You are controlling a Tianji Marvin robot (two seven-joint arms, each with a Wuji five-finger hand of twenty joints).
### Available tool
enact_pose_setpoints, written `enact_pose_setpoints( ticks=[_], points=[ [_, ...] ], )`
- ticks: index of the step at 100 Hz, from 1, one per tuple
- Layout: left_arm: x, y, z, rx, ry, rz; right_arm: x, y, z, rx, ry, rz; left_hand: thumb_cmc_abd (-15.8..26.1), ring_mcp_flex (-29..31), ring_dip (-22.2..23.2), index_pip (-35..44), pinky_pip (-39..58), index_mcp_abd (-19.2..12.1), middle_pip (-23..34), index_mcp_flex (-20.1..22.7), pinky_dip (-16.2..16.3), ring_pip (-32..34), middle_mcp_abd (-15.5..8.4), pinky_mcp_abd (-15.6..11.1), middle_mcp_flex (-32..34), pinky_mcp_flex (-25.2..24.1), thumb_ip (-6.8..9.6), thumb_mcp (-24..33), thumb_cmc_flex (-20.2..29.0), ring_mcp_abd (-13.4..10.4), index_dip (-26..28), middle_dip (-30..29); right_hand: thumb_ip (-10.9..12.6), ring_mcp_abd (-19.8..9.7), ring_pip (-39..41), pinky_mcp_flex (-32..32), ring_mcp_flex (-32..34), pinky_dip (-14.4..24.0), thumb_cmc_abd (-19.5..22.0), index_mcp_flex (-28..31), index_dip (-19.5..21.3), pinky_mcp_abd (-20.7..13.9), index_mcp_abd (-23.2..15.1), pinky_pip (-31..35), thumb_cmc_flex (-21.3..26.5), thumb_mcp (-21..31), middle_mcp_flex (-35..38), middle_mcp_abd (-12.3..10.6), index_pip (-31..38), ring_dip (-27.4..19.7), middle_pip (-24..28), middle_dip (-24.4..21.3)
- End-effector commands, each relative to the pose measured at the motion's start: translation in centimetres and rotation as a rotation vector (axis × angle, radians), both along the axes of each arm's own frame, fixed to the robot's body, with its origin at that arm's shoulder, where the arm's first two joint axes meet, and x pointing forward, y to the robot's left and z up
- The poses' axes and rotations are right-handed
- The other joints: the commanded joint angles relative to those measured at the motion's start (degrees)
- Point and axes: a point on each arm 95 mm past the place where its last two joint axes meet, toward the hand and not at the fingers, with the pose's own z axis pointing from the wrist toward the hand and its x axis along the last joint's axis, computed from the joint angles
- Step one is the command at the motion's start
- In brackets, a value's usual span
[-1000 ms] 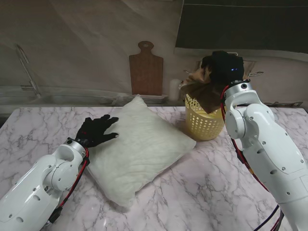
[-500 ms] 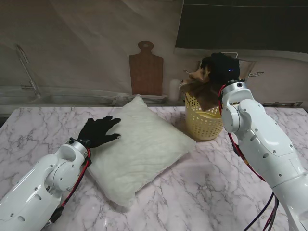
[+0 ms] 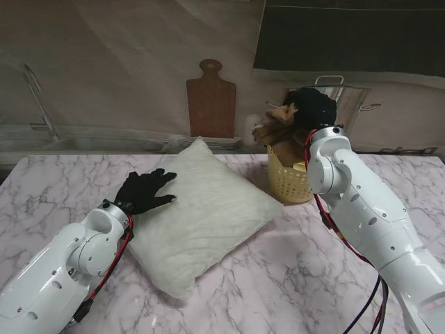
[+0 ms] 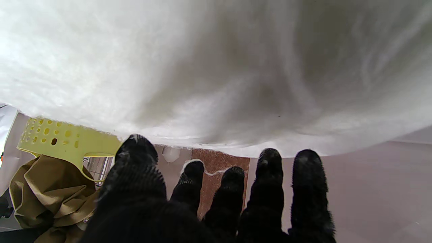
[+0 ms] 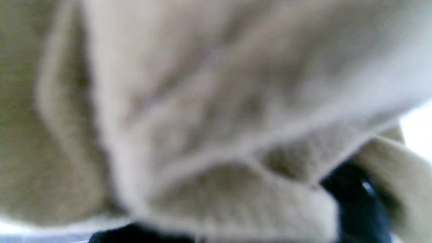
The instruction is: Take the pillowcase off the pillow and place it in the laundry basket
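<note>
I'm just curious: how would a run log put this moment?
left hand: open on pillow | right hand: holding pillowcase over laundry basket

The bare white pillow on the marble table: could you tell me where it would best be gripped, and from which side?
Probably the corner of the bare white pillow nearest to me, approached from the front. It lies flat as a diamond, so the thin corners pinch more easily than the puffy middle. The left hand rests open on its left edge.

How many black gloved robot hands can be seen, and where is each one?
2. The left black gloved robot hand rests on the bare white pillow; the right robot hand holds the brown pillowcase over the yellow perforated laundry basket.
</note>
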Motion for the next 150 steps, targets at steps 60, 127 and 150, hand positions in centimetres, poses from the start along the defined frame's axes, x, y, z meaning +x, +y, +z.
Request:
enact_pose_setpoints(
  ticks=[60,127,150],
  points=[
    [0.1,-0.4,-0.3,0.015,0.021,-0.017,-1.2,-3.6,-3.0,0.033,0.043,-0.065,3.71,-0.38,0.44,-0.15,-25.90,0.83,-0.68,0.30,0.72,0.20,0.56,1.18,-1.35,-0.55,1.06,0.30,1.06,1.06,-1.19,0.38,2.07,-1.55,-3.77,-7.59,-6.82,-0.60,6.14,-16.51,-3.86,-4.07,1.59,-6.65,-0.24,-2.25,-10.44,2.18,2.73,-3.25,5.47,-3.14],
    [0.1,-0.5,0.0,0.036,0.020,-0.027,-2.4,-6.8,-4.3,-0.383,0.096,-0.012,3.78,-0.52,0.41,-0.16,-25.93,0.82,-0.75,0.25,0.61,0.16,0.64,1.03,-1.56,-0.63,1.07,0.32,1.15,1.08,-1.20,0.34,5.07,-1.12,-11.72,-32.29,-25.99,3.81,12.75,-4.36,-9.24,1.12,-5.78,-7.60,-2.34,-8.12,-12.67,-8.15,-3.97,-5.78,-10.64,-19.52],
    [0.1,-0.8,0.1,0.047,0.021,-0.035,-2.6,-7.2,-5.4,-0.571,0.147,0.032,3.81,-0.51,0.40,-0.17,-25.96,0.80,-0.77,0.21,0.58,0.17,0.59,1.03,-1.63,-0.58,1.07,0.32,1.08,1.07,-1.20,0.32,6.83,0.23,-18.38,-37.15,-29.21,3.23,11.34,-14.57,-21.54,4.00,-3.51,-11.93,-9.32,-14.87,-16.01,-8.27,-12.92,-12.27,-14.62,-25.89]
  ],
)
